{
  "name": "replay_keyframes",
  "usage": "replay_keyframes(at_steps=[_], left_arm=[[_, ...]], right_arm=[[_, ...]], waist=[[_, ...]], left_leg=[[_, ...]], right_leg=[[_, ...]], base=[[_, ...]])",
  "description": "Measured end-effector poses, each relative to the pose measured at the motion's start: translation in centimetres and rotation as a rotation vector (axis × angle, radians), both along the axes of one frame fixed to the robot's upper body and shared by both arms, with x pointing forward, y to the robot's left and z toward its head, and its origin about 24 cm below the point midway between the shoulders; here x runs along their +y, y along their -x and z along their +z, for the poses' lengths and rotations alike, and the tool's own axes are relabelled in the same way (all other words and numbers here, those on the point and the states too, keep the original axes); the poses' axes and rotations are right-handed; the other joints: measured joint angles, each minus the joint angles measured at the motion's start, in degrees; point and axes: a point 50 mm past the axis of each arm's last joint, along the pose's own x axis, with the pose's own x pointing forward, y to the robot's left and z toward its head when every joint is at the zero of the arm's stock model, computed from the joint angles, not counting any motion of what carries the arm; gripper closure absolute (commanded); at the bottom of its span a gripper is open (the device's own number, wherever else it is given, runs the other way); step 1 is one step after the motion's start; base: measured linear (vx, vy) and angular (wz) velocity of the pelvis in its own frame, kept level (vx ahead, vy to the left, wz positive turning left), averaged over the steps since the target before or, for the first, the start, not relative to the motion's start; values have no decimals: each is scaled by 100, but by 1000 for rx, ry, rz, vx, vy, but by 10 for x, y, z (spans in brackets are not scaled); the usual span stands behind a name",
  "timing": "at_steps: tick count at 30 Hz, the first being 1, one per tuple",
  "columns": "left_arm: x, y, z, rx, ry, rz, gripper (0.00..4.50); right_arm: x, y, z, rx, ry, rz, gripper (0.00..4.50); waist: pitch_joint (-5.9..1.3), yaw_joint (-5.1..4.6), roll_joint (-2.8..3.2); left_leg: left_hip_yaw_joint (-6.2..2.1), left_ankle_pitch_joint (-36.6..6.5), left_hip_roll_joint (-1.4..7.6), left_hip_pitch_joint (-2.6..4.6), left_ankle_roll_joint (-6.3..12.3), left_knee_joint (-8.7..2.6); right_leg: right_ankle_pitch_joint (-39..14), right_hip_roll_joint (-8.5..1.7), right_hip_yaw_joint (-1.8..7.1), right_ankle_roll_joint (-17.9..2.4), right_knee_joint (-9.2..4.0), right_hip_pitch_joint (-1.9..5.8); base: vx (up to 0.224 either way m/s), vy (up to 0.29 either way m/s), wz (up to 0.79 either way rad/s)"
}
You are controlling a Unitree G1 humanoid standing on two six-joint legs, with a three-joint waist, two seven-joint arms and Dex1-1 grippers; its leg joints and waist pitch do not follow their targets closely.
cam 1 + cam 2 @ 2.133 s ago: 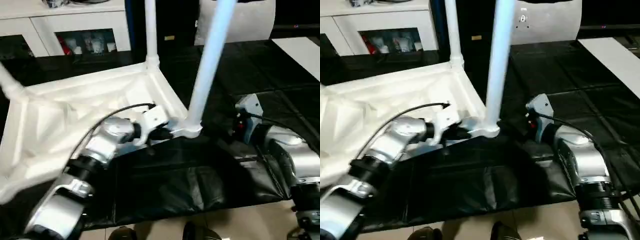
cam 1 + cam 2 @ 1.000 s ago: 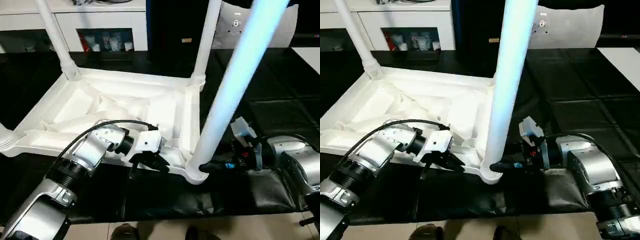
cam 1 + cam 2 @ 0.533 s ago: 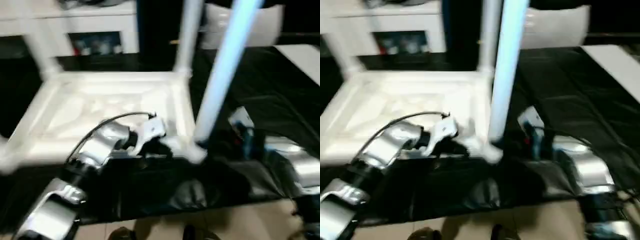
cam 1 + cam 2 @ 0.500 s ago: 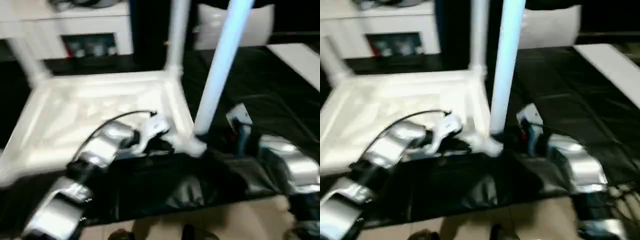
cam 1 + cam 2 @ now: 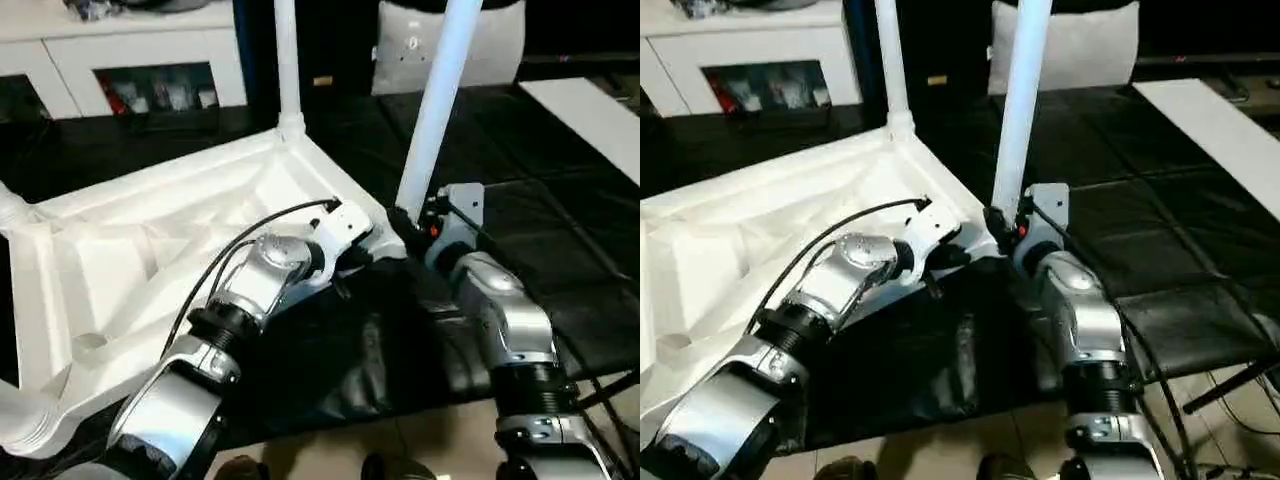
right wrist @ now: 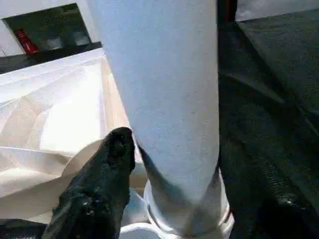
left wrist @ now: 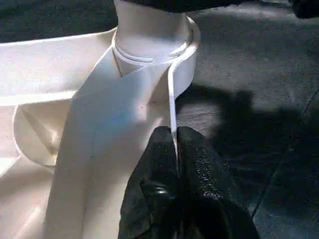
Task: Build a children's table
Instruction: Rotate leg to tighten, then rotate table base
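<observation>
Both grippers at the near corner of the upturned children's table [image 5: 150, 250].

The white table lies top-down on the black-covered work surface [image 5: 560, 230], its ribbed underside facing up and tube legs rising from the corner sockets. The left gripper [image 7: 175, 149] has its two black fingers pressed together on the thin edge of the tabletop's rim, right beside the near corner socket [image 7: 152, 55]. The right gripper [image 6: 172, 164] straddles the near leg [image 5: 435, 110] just above that socket, one finger [image 6: 117, 149] on each side of the tube; whether the fingers actually press on it I cannot tell. A white cabinet [image 5: 130, 50] stands behind.
</observation>
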Motion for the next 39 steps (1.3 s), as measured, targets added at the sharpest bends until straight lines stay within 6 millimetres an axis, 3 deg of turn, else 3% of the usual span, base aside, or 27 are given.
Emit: replay_keyframes(at_steps=[10, 12, 15, 18, 20, 24, 27, 30, 32, 36, 39], left_arm=[[21, 0, 1, -72, -8, -105, 450], [26, 3, 3, -51, 19, -136, 407], [22, 5, 24, -104, 130, -177, 388], [18, 7, 40, -174, 153, -215, 368], [29, 11, 39, -177, 131, -211, 350], [65, 23, 26, -96, 43, -141, 345], [98, 45, 26, -35, -47, -147, 345], [118, 65, 26, 38, -103, -170, 345], [122, 75, 26, 82, -110, -185, 345], [130, 95, 22, 174, -151, -167, 345], [132, 103, 20, 222, -172, -142, 345]], right_arm=[[-30, 27, -9, -3, 90, 89, 75], [-35, 30, -1, -33, 97, 98, 68], [-37, 31, 13, -85, 80, 127, 34], [-32, 34, 23, -123, 95, 203, 15], [-29, 41, 28, -122, 88, 278, 0], [-15, 50, 29, -104, 69, 411, 0], [1, 54, 31, -105, 56, 493, 0], [14, 52, 33, -112, 41, 528, 0], [25, 49, 36, -124, 44, 557, 0], [51, 24, 34, -132, 132, 560, 0], [59, 8, 27, -116, 191, 515, 0]], waist=[[5, 178, 7], [8, 199, 11], [7, 239, 13], [5, 219, 17], [5, 186, 17], [12, 59, 6], [28, -20, -22], [32, -26, -28], [40, -34, -40], [58, -78, -59], [81, -92, -77]], left_leg=[[40, -3, 21, 7, 8, -3], [45, -3, 23, 9, 8, -3], [51, -2, 28, 12, 6, 0], [68, -12, 29, 30, -9, -1], [75, -13, 30, 81, -10, -12], [78, -13, 33, 101, -11, -42], [69, -13, 37, 98, -13, -64], [67, -13, 34, 105, -13, -65], [62, -13, 31, 106, -14, -64], [66, -14, 19, 108, -14, -62], [67, -14, 15, 110, -14, -65]], right_leg=[[19, 1, 3, 1, -25, -4], [25, 1, 4, 5, -30, -6], [31, -1, 4, 1, -31, -4], [9, -3, 11, 39, -38, 37], [6, -3, 19, 45, -39, 50], [2, 5, 21, 51, -39, 50], [2, 9, 22, 50, -35, 40], [2, 8, 27, 51, -43, 31], [1, 8, 37, 52, -47, 33], [0, 7, 64, 53, -52, 35], [-1, 9, 78, 54, -52, 38]], base=[[0, 0, 0], [0, 0, 0], [0, 0, 0], [0, 0, 0], [0, 0, 0], [0, 0, 0], [0, 0, 0], [0, 0, 0], [0, 0, 0], [0, 0, 0], [0, 0, 0]])
